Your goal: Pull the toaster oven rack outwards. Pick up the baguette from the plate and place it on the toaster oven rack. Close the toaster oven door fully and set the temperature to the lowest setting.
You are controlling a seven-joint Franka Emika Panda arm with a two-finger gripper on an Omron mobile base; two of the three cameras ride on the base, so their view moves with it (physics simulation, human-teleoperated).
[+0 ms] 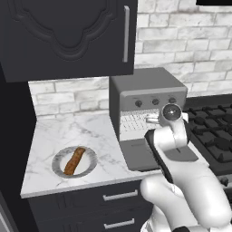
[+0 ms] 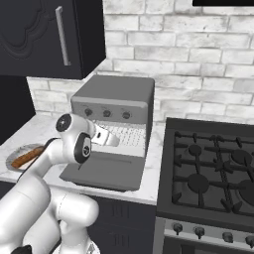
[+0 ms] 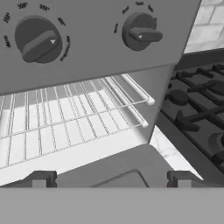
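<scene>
Pincer: mine (image 3: 109, 179) is released, jaws spread wide with nothing between them; its two dark fingertips (image 3: 40, 178) rise at the bottom of the hand view, over the lowered door
Arm: I reach forward from the base to the mouth of the toaster oven (image 1: 145, 88), my hand just in front of the opening
Toaster oven: grey metal box on the marble bench (image 1: 63, 131), against the brick wall (image 2: 198, 59), with dark knobs (image 3: 38, 40) in a row above the opening
Toaster oven door: dropped open, the door (image 2: 106, 171) lying flat out toward me over the bench edge
Toaster oven rack: the pale wire rack (image 3: 65, 120) sits inside the oven, level, its front corners right at the opening; I cannot tell whether it is pulled out at all
Baguette: the brown baguette (image 1: 74, 161) lies slantwise across the plate (image 1: 59, 168), well apart from my hand
Plate: round, grey rimmed, near the front edge of the bench, to the left of the oven
Stove: the black stove (image 2: 213, 168) with burner grates stands just beside the oven on its right
Cabinet: a dark wall cabinet (image 1: 68, 36) hangs above the bench to the left; dark drawers (image 1: 120, 195) sit below the bench
</scene>
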